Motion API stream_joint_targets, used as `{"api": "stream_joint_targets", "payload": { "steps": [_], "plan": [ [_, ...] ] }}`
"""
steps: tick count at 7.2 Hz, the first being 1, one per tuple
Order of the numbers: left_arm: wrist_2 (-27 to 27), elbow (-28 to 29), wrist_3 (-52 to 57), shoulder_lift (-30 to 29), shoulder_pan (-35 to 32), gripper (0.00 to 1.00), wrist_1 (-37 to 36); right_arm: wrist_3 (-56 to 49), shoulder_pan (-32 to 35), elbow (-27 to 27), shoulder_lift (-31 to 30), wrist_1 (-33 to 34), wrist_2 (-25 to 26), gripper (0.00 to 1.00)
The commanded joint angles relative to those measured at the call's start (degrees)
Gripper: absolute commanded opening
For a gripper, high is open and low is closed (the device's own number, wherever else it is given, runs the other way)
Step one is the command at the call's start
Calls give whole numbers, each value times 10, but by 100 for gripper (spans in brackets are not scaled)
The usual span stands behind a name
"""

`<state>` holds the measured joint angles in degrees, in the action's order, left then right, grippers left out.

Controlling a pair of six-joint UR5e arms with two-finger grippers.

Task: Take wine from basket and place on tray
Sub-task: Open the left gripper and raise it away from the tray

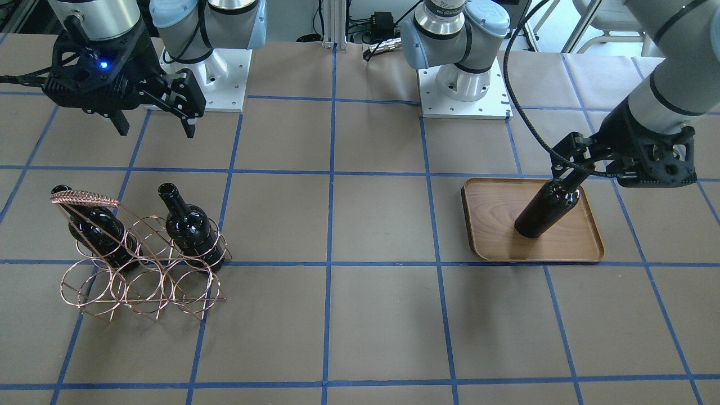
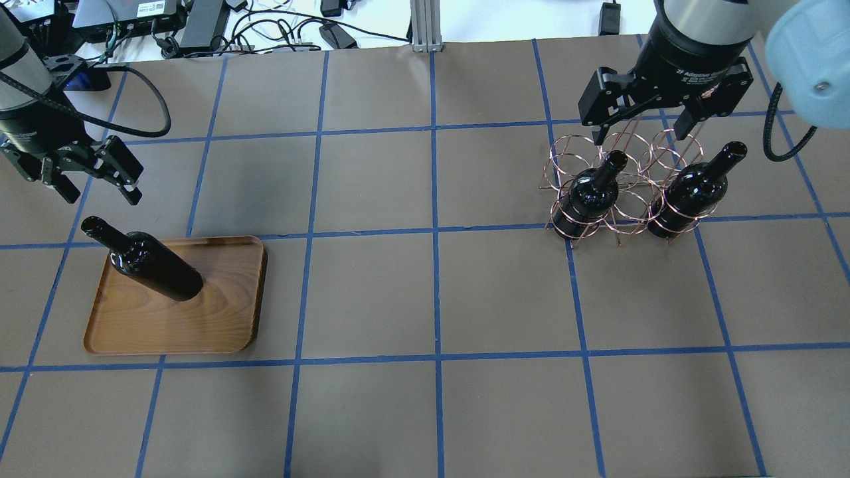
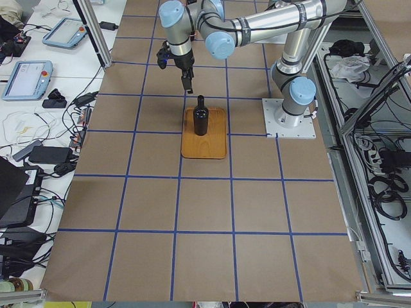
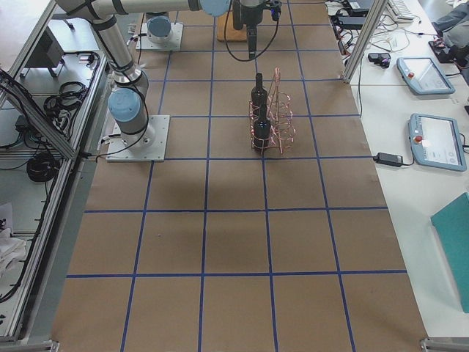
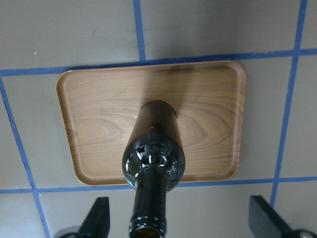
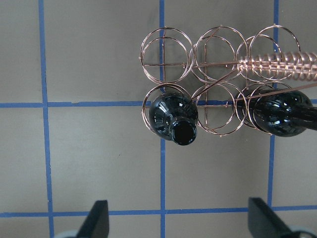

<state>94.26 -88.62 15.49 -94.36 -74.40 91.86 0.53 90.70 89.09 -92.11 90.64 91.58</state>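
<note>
Wine (image 1: 548, 205) upright on tray (image 1: 495, 225) — L hand (image 2: 99, 192) wide apart over neck

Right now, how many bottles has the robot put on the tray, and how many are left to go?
Done: one glossy black glass wine bottle stands upright on the flat brown wooden tray. In hand: nothing. The left hand is open above that bottle's neck, and the right hand is open over the copper wire basket. Left: two matching bottles sit in the basket's rings.
</note>
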Motion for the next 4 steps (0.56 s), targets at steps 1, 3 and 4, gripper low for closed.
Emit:
{"api": "stream_joint_targets", "payload": {
  "steps": [1,3,4],
  "plan": [
    [-25,4,-68,26,-63,100,-24,-1,0,-1,-1,2,0,100],
    [-51,1,-141,39,-111,100,-28,-5,1,0,-2,7,0,99],
    [-55,1,-171,42,-128,100,-46,-4,1,-1,-2,7,0,99]
  ]
}}
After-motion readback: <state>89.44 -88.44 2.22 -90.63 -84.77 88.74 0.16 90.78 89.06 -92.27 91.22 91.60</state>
